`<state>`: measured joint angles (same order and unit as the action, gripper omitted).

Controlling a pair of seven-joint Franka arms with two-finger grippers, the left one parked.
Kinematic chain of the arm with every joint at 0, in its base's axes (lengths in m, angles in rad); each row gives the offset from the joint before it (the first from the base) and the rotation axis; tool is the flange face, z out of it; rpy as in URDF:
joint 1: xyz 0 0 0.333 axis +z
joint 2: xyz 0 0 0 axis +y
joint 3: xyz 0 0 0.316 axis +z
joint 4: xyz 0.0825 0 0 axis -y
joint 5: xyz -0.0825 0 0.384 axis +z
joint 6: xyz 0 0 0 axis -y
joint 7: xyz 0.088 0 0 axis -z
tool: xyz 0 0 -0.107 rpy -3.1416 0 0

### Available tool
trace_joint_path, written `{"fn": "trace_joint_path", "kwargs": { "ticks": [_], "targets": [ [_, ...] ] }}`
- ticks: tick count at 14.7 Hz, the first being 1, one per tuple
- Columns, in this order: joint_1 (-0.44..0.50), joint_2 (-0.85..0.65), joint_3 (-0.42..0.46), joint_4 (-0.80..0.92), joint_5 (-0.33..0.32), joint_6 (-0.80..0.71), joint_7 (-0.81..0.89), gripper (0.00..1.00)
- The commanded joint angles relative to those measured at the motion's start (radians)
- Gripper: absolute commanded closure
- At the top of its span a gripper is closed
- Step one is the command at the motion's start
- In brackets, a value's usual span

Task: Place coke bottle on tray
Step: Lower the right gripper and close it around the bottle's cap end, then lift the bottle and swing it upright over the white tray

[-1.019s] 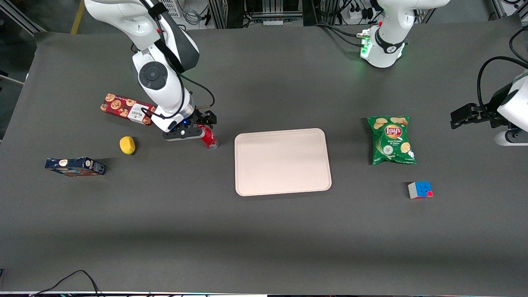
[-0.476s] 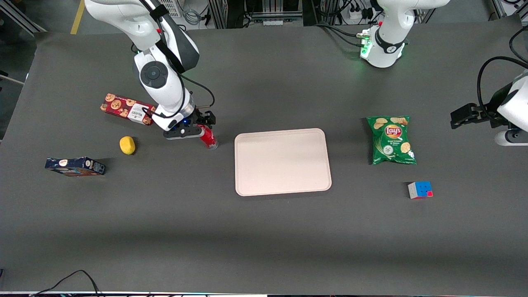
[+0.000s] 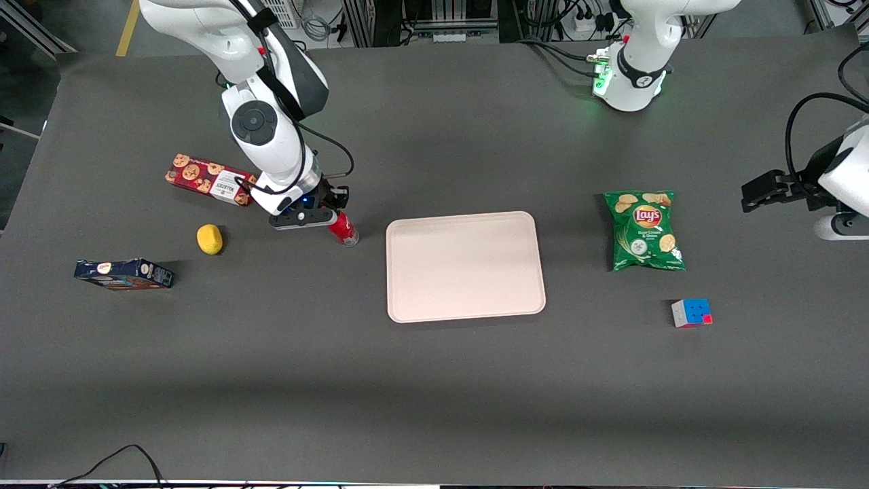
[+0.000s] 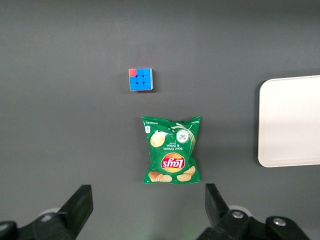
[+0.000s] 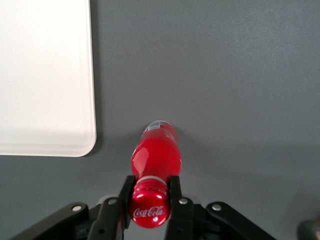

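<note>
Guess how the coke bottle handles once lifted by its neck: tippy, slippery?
The gripper pinches the coke bottle just under the cap, so the body may swing. It looks rigid, smooth and probably slick. Tall on a narrow base, it could topple when set on the tray.

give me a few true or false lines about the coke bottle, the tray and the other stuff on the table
1. The tool has its fingers closed on the neck of the coke bottle. True.
2. The coke bottle already stands on the tray. False: it stands on the dark table beside the tray, toward the working arm's end.
3. The tray has nothing on it. True.
4. The chips bag lies on the tray. False: it lies on the table, apart from the tray, toward the parked arm's end.
5. The lemon touches the coke bottle. False: the two are well apart.
</note>
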<state>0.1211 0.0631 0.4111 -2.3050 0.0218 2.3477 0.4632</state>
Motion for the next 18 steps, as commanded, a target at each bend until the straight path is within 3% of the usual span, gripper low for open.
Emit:
{"fn": "trace_joint_path", "kwargs": {
  "ticks": [1,5,10,16,18],
  "targets": [
    [-0.001,-0.012,0.014,0.002,-0.013,0.013,0.035,1.0],
    [-0.005,-0.075,0.014,0.116,-0.013,-0.169,0.035,1.0],
    [-0.006,-0.065,0.011,0.485,-0.013,-0.54,0.037,1.0],
    [0.052,0.146,0.015,0.888,-0.014,-0.718,0.159,1.0],
    [0.095,0.255,0.015,0.996,-0.052,-0.723,0.213,1.0]
  ]
}}
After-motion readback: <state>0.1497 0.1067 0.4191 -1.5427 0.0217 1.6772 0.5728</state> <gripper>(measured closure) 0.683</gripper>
